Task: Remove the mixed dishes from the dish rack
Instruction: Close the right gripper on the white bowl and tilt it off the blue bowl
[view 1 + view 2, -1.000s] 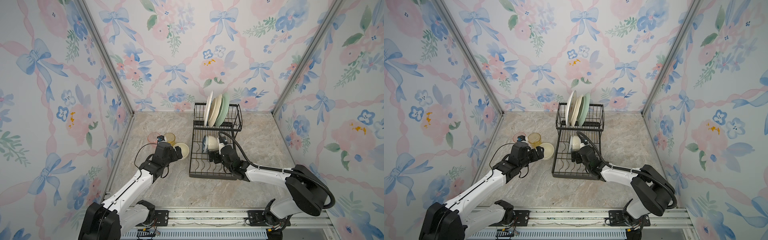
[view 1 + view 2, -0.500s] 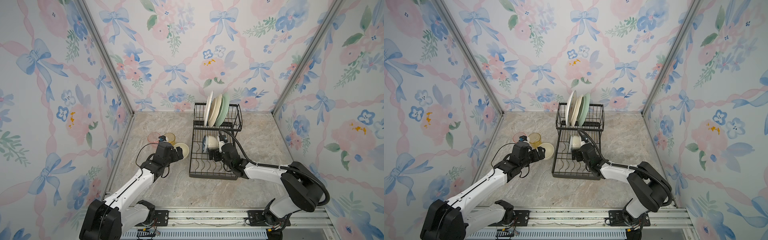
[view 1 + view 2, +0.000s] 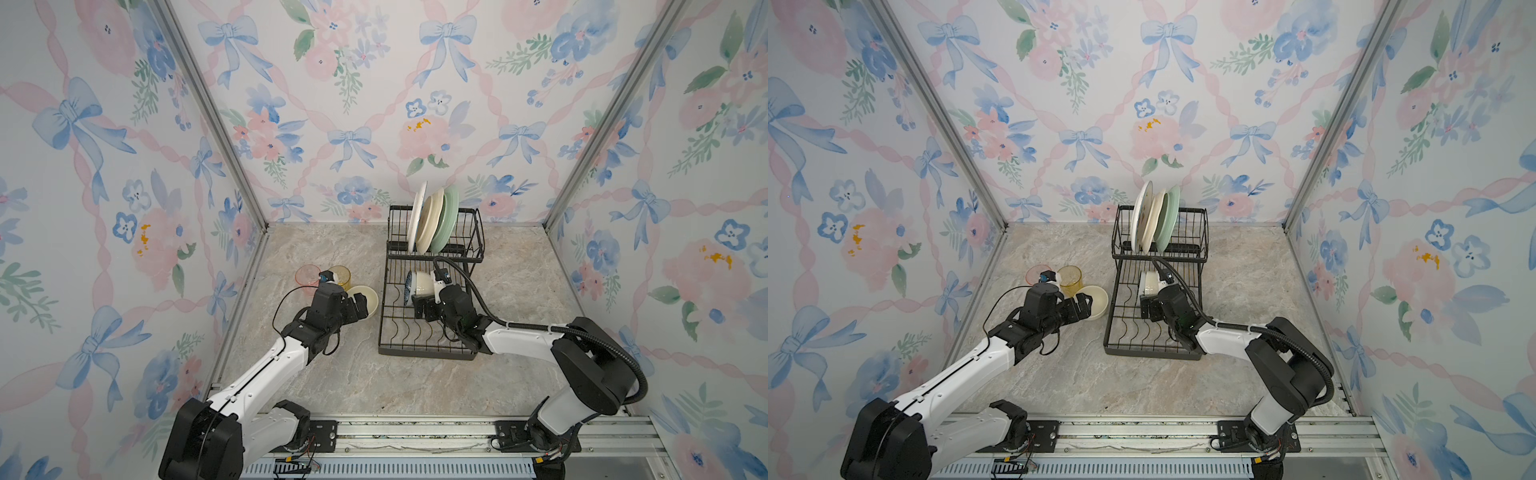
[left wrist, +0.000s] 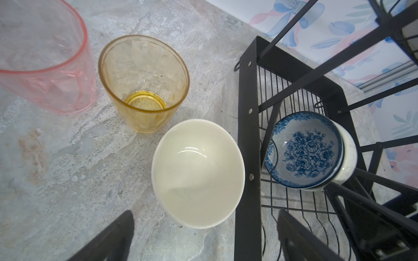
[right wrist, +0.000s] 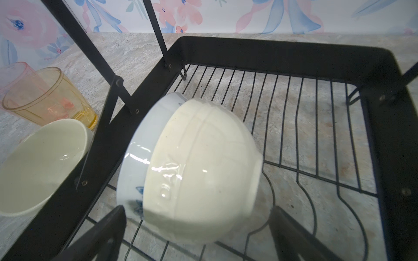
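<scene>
The black dish rack [image 3: 428,353] stands a little right of centre in the top left view and about at centre in the top right view. Its raised tier holds a white plate [image 3: 417,216], a cream plate [image 3: 430,220] and a pale green plate [image 3: 448,218] on edge. In the lower tray a cream bowl [image 5: 203,162] lies on its side, nested against a blue-and-white bowl [image 4: 303,151]. My right gripper [image 5: 196,230] is open, its fingers on either side of the cream bowl with gaps. My left gripper [image 4: 203,235] is open and empty, just short of another cream bowl [image 4: 196,171] on the table.
A yellow tumbler [image 4: 144,83] and a pink tumbler [image 4: 45,63] stand upright on the marble table [image 3: 332,386], left of the rack and behind the loose bowl. The rack's slanted struts [image 5: 106,67] cross close to the right gripper. Floral walls enclose three sides.
My right gripper has edged a little further toward the bowls in the lower tray. The left arm has hardly moved.
</scene>
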Controlling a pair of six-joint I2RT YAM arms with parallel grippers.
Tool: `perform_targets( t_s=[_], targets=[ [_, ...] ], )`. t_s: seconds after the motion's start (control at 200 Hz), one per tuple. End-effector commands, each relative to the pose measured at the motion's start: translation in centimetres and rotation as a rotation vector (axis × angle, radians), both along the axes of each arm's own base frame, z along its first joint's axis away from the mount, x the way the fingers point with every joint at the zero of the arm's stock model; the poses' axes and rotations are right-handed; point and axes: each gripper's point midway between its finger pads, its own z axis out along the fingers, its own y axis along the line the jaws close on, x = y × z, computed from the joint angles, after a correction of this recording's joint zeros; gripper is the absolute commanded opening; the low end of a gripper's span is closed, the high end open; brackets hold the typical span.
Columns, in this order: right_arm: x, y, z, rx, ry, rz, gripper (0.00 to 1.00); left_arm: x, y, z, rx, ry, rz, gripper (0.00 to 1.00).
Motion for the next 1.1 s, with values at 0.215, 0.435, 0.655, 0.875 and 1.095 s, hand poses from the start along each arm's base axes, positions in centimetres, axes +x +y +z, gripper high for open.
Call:
perform_targets(
  t_s=[0.215, 0.435, 0.655, 0.875, 1.095],
  targets=[
    [1.4, 0.4, 1.0, 0.017, -0.035, -0.006, 0.99, -0.3, -0.1, -0.3, 0.011, -0.011, -0.021, 0.98],
    [1.5, 0.6, -0.7, 0.015, -0.008, -0.011, 0.98, -0.3, -0.3, -0.1, -0.001, -0.025, -0.03, 0.98],
    [1.6, 0.8, -0.8, 0.021, -0.01, -0.005, 0.91, -0.3, -0.5, -0.2, -0.009, -0.028, -0.036, 0.98],
    [1.7, 0.8, -0.8, 0.019, -0.014, -0.003, 0.87, -0.3, -0.5, -0.1, -0.009, -0.034, -0.036, 0.98],
    [1.5, 0.5, -0.4, 0.028, -0.025, -0.01, 0.87, -0.4, -0.6, -0.3, -0.01, -0.03, -0.039, 0.98]
  ],
)
